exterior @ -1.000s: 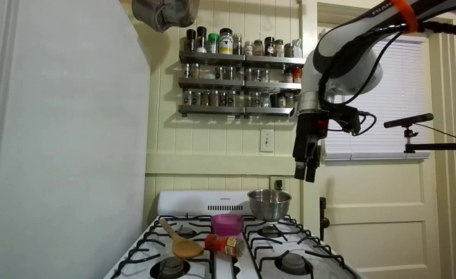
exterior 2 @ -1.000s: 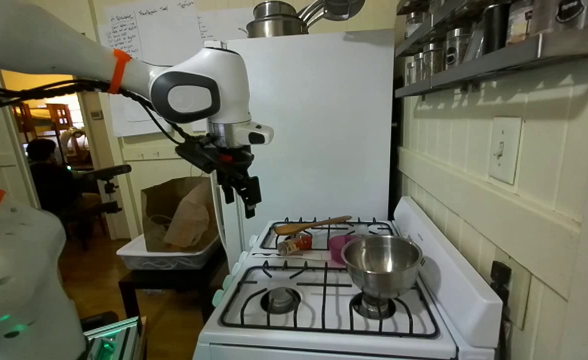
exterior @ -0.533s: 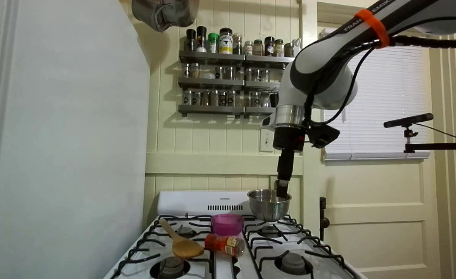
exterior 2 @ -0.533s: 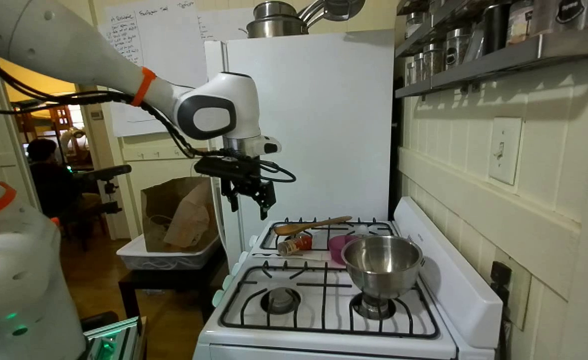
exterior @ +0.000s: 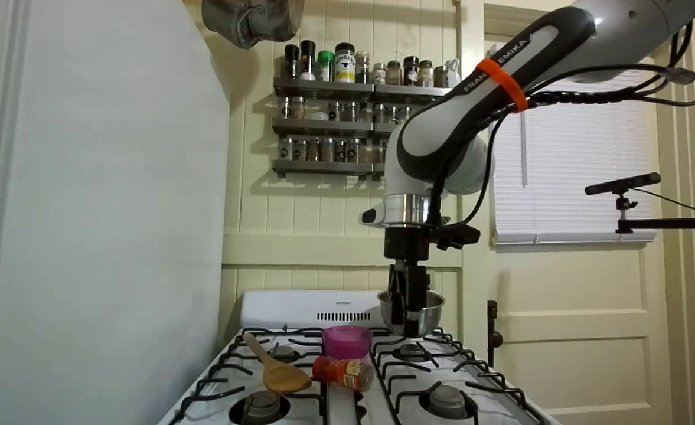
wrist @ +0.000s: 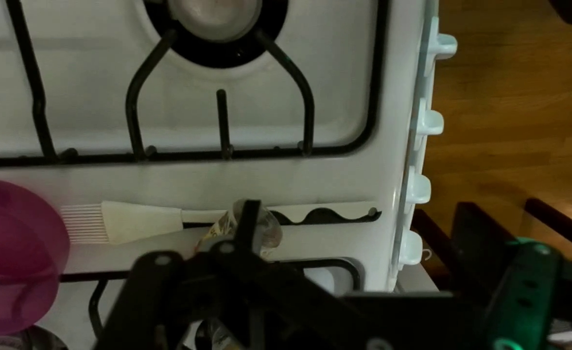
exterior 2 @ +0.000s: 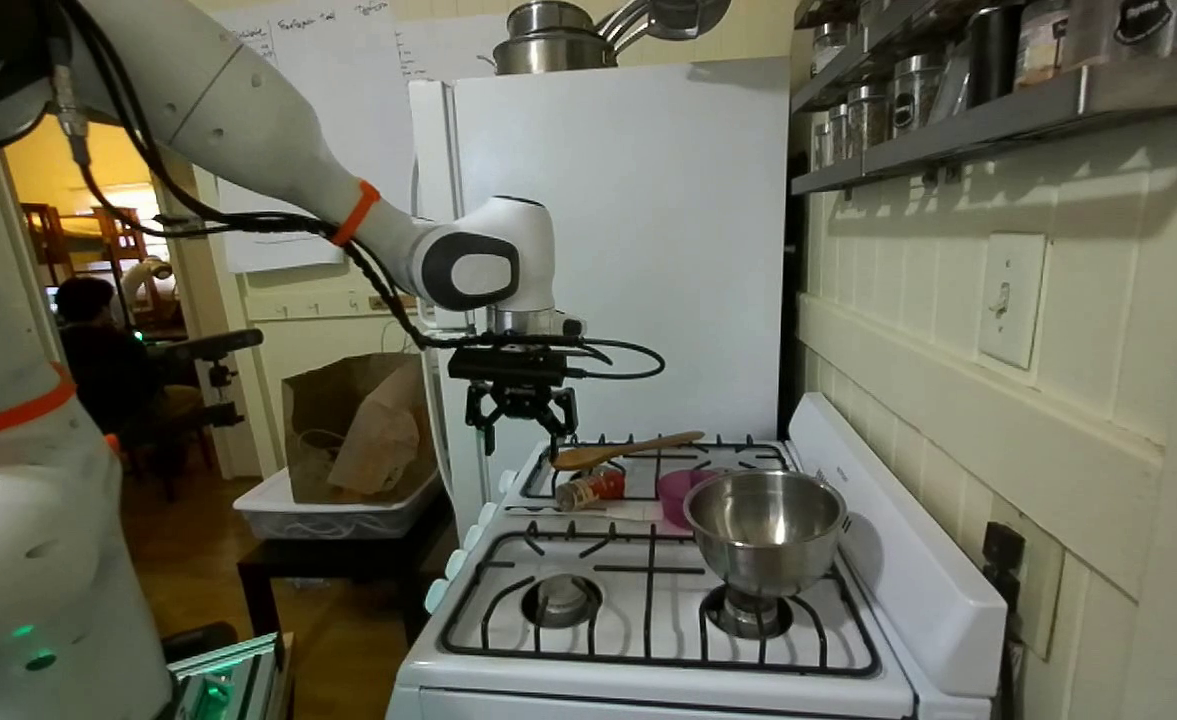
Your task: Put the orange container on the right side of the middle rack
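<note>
A small orange-red cylindrical container (exterior: 338,372) with a clear end is seen lying on its side on the white stovetop (exterior 2: 508,674). The narrow, dark metal middle rack (exterior: 323,127) is lined with small jars (exterior: 352,111); its right end is hidden.

One middle rack (exterior: 323,127) and two outer racks (exterior: 323,89) crossed the upper centre of an exterior view, six jars (exterior: 328,150) on the lowest one's left half. Low in the frame were one orange container (exterior: 342,373), one wooden spoon (exterior: 285,378), one pink cup (exterior: 347,343), one steel bowl (exterior: 433,313), four burners (exterior: 446,401). One gripper (exterior 2: 521,443) had two fingers (exterior 2: 489,435). The wrist view held one brush (wrist: 169,219), centre, and four knobs (wrist: 431,121), right.
</note>
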{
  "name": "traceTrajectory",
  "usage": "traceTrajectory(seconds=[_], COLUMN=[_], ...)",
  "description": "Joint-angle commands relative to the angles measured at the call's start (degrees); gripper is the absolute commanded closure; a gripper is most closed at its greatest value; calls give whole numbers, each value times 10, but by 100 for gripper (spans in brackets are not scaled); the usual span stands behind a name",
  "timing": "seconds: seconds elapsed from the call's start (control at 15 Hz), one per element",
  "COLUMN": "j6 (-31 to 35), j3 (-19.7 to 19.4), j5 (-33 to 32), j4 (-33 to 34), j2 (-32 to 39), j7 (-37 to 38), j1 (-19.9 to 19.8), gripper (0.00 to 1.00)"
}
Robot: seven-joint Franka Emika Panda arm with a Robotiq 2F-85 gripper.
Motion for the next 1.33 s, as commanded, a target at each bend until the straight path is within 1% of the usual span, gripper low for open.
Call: traceTrajectory(seconds=[0.0, 0.4, 0.47, 0.6, 0.73, 0.87, 1.07, 1.2, 1.27], j6=[-1, -1, -10, -7, 13, 11, 1, 15, 22], j3=[18, 19, 24, 36, 45, 54, 61, 64, 65], j5=[3, 2, -12, -16, -26, -58, -124, -144, -141], j4=[7, 12, 24, 41, 56, 83, 122, 144, 154], j2=[7, 13, 29, 55, 81, 111, 155, 184, 198], j7=[-3, -2, 25, 84, 114, 159, 227, 262, 276], j1=[-17, -20, -24, -32, -37, -44, -51, -52, -52], gripper=[0, 0, 0, 0, 0, 0, 0, 0, 0])
